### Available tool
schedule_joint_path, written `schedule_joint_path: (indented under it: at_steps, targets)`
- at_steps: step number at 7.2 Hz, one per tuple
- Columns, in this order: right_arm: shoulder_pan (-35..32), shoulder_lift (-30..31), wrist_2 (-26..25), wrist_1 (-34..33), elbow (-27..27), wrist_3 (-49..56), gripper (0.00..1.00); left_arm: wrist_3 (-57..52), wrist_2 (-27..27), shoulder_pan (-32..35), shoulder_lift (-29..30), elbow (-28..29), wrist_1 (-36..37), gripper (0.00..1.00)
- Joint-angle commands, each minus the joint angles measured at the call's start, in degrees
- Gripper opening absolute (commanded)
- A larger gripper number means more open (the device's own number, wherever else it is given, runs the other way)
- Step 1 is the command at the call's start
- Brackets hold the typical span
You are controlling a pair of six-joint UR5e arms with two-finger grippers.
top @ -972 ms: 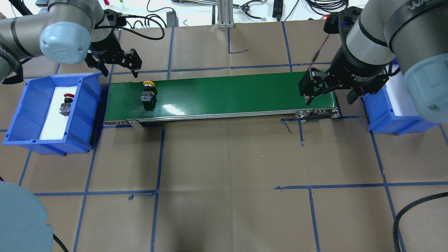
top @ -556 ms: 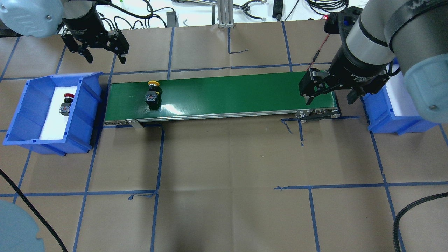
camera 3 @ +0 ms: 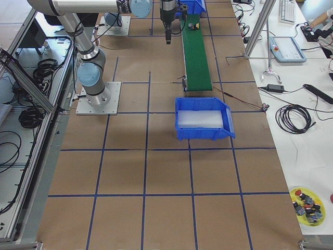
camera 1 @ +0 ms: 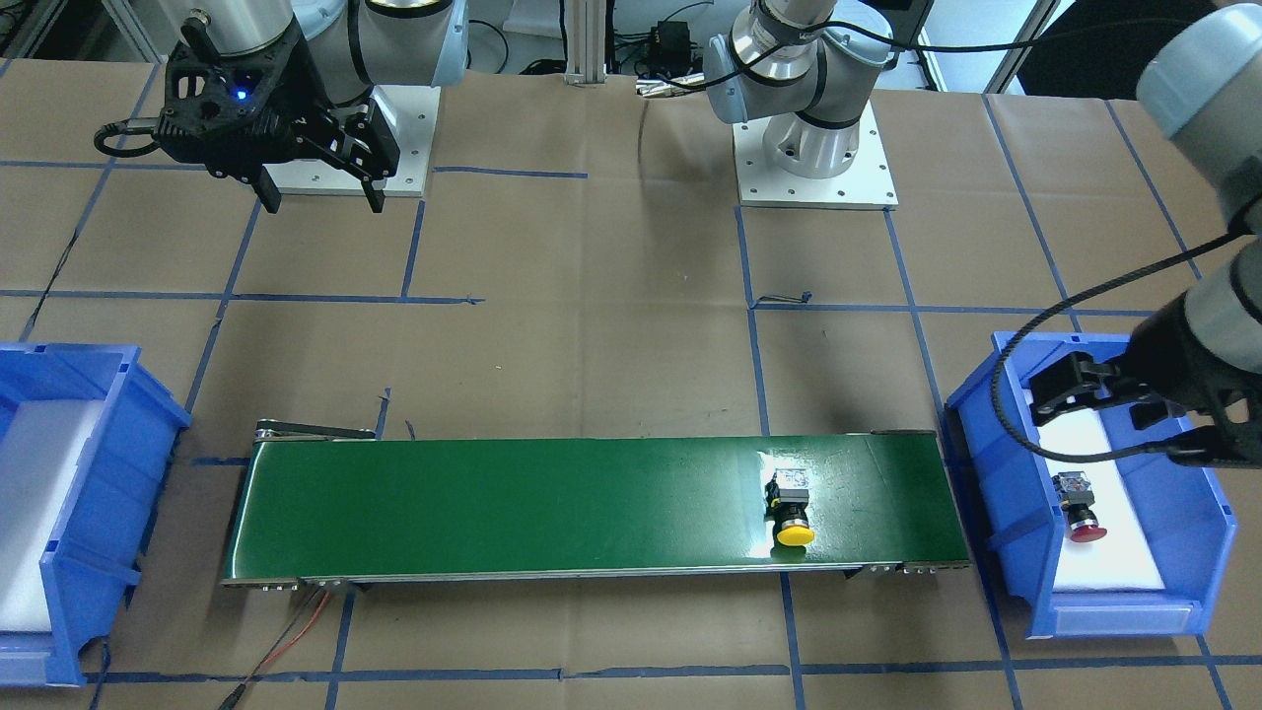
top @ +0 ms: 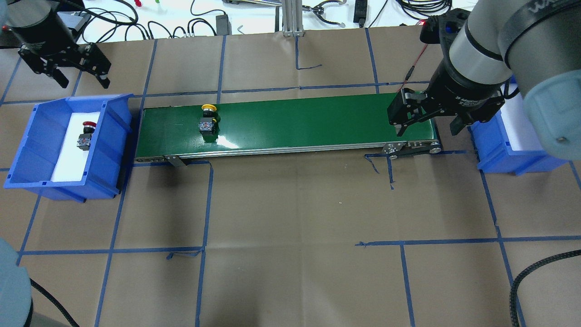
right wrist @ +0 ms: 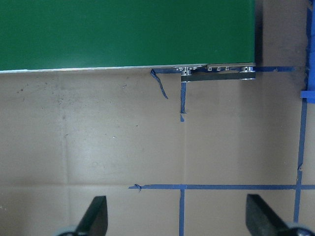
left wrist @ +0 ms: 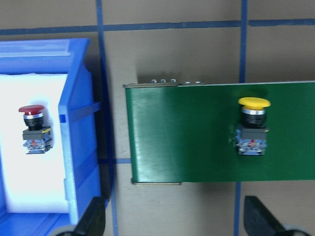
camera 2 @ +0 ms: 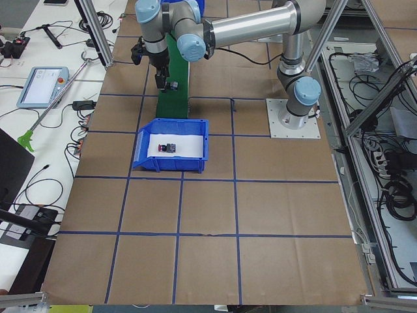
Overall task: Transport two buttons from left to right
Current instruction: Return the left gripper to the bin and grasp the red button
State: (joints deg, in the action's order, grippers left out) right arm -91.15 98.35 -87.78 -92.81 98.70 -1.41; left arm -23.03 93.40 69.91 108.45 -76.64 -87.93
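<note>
Brown-papered counter (top: 290, 204), taped in blue squares, green belt (top: 295, 118) across it. Big change in the last second: left gripper (top: 82, 81) swung off the belt's end and out toward the left bin (top: 113, 136). Meanwhile, yellow button (top: 208, 122) riding the belt away from it, creeping toward the right gripper (top: 427, 129) but well short of it yet. Means one button on its way, release looking clean. Red button (top: 86, 135) lying in the bin just beyond the left gripper, likely next for pickup. Left gripper spread wide, nothing between the fingers, touching nothing. Right gripper hovering robot-ward of the belt's other end, equally wide, empty, waiting beside the right bin (top: 499, 159) with nothing in reach yet.
</note>
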Motion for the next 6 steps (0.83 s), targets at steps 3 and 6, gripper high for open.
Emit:
schedule_joint_path:
  at_steps: [3,6]
  targets:
    - [-0.08,0.09,-0.02,0.0,0.0,-0.09,1.0,-9.22,0.03,-9.79,1.85,0.09,1.18,1.0]
    - [-0.08,0.09,-0.11,0.0,0.0,-0.09,1.0,-9.66,-0.24,-9.79,4.92,-1.49,7.83,0.99]
